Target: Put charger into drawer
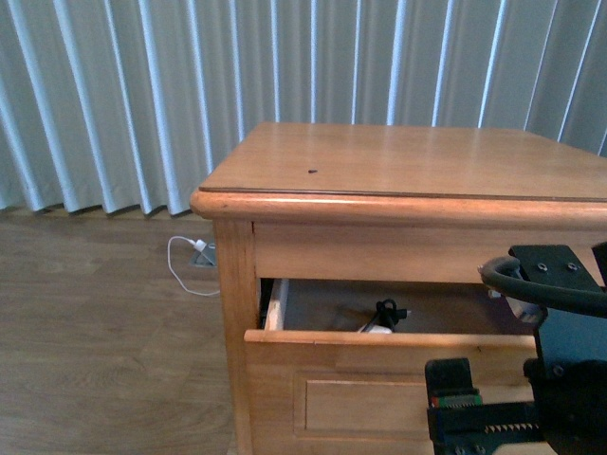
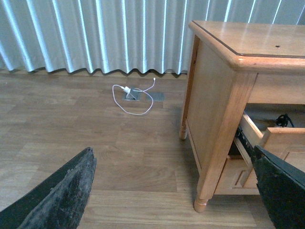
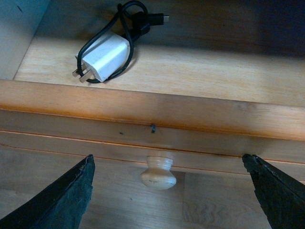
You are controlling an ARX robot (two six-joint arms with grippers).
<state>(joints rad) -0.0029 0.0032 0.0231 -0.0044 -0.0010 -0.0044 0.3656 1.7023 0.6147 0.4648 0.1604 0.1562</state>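
Spread wide and empty, the right gripper [image 3: 169,191] hangs above the drawer's knob [image 3: 158,172] while the charger [image 3: 106,57] already lies inside the open drawer [image 3: 143,102] near its front edge, so a hard closing push might pinch its cable; the left gripper [image 2: 174,191] is also open.

In the front view the drawer [image 1: 379,379] front hides most of the charger [image 1: 382,318]; only its black cable and a white sliver show. The right arm covers the drawer's right end. Both wrist views cut off their pincer fingers [image 3: 57,200] at the frame edges.
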